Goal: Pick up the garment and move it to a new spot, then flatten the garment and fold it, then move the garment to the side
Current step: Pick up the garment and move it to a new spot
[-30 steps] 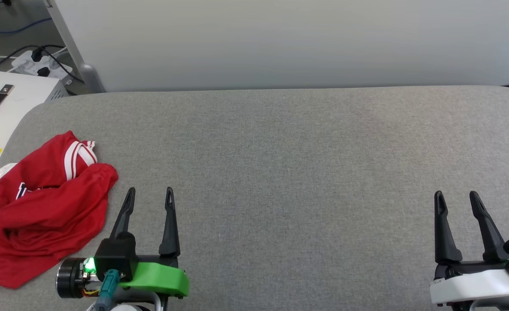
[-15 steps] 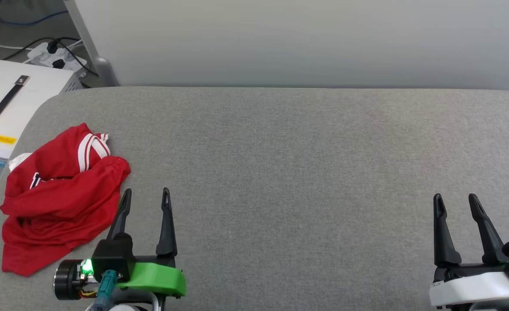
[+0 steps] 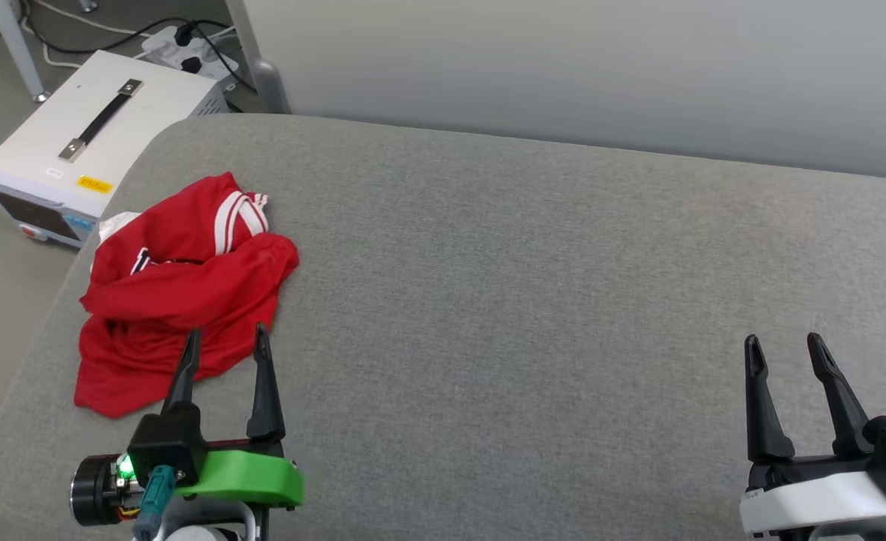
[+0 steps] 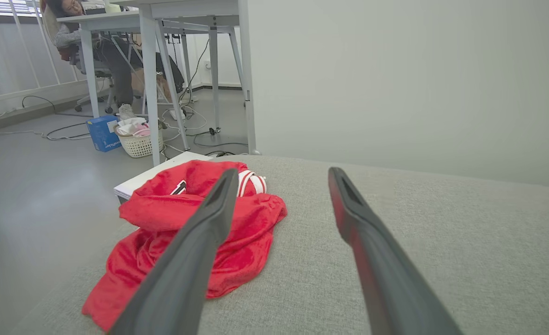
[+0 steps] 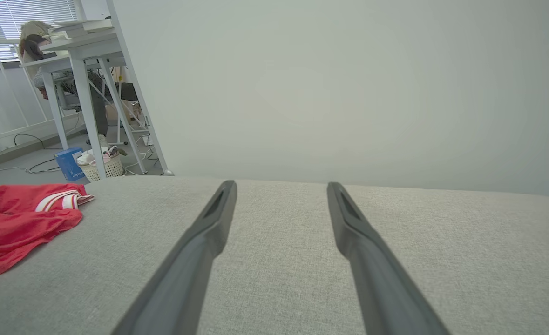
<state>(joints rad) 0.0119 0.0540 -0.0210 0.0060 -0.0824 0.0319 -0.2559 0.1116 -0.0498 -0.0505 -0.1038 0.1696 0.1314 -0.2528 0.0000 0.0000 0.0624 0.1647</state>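
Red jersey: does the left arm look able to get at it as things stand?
Probably yes. The left gripper is open, its fingertips overlapping the near edge of the red jersey in the head view, and nothing lies between them on the grey padded surface. Its height above the fabric is unclear.

I read the jersey [image 3: 187, 293] as thin soft cloth, the counter [image 3: 525, 300] as matt grey weave, the left pincer [image 3: 227, 334] as matt plastic.

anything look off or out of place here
Only the jersey: it lies crumpled in a heap by the left end of the grey cushion, folded over itself, close to the cushion's edge. Nothing looks spilled or damaged.
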